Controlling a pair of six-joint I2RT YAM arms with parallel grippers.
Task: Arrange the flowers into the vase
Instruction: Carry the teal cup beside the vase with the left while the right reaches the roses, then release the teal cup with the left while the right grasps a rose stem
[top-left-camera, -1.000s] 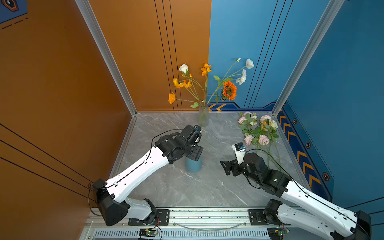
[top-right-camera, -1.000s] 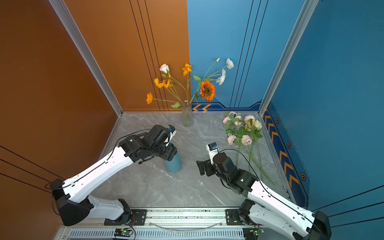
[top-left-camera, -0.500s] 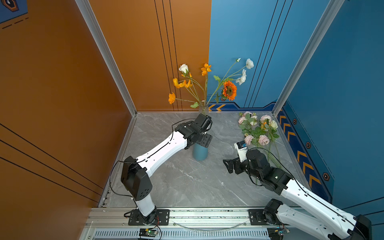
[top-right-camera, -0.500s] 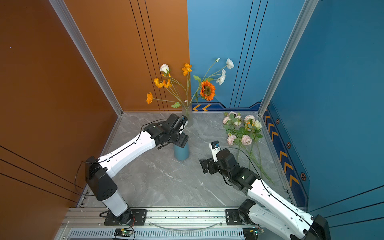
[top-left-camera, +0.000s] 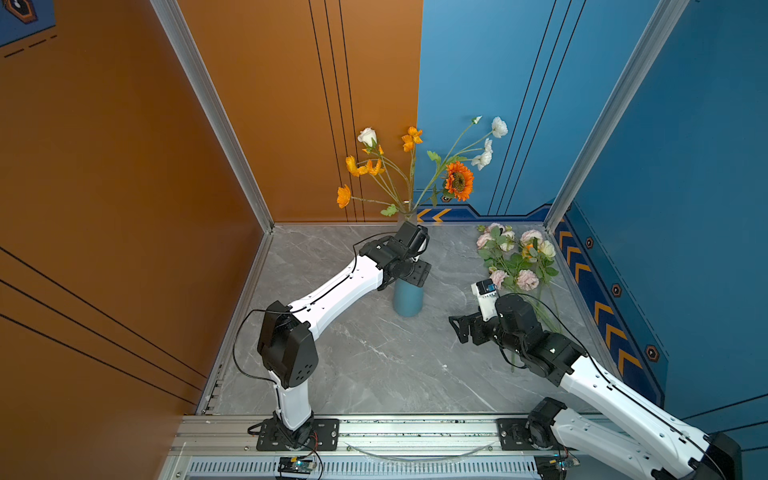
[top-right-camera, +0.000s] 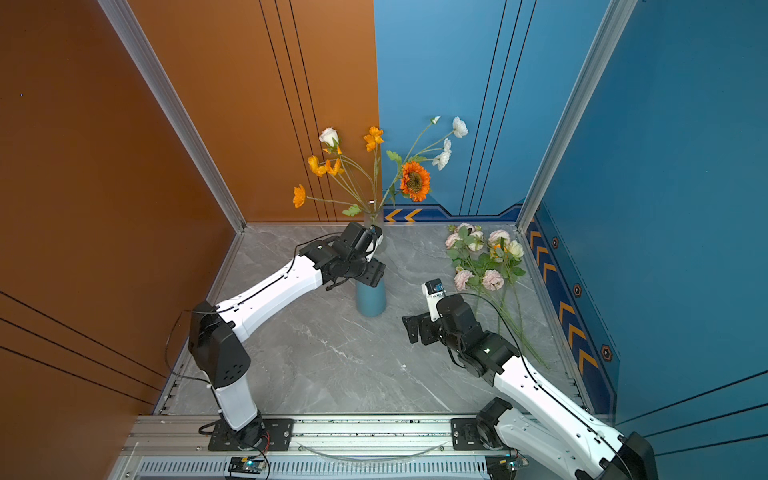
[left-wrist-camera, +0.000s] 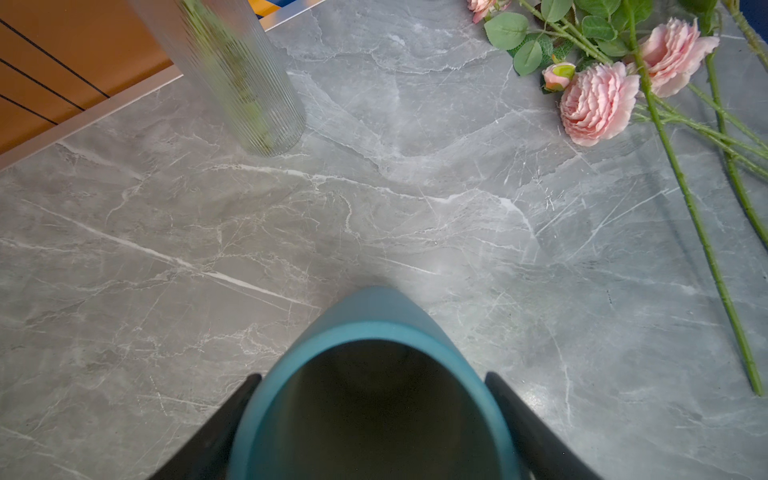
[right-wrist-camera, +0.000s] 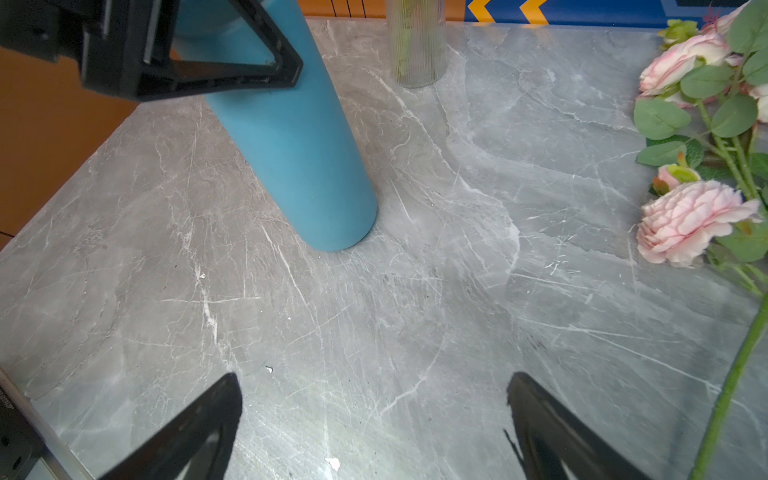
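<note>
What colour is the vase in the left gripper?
Plain teal blue, no pattern. The vase shows best in the right wrist view.

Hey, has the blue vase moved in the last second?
Yes. The blue vase, held in the left gripper, has moved farther back and slightly right, closer to the standing glass vase.

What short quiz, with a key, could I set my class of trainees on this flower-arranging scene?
1. True or false: the blue vase already holds flowers.
2. The sunflower stands in: A. the ribbed glass vase; B. the blue vase; C. a tool's grip.
3. What is the left tool shut on?
Key: 1. False, it is empty. 2. A. 3. The blue vase's rim.
</note>
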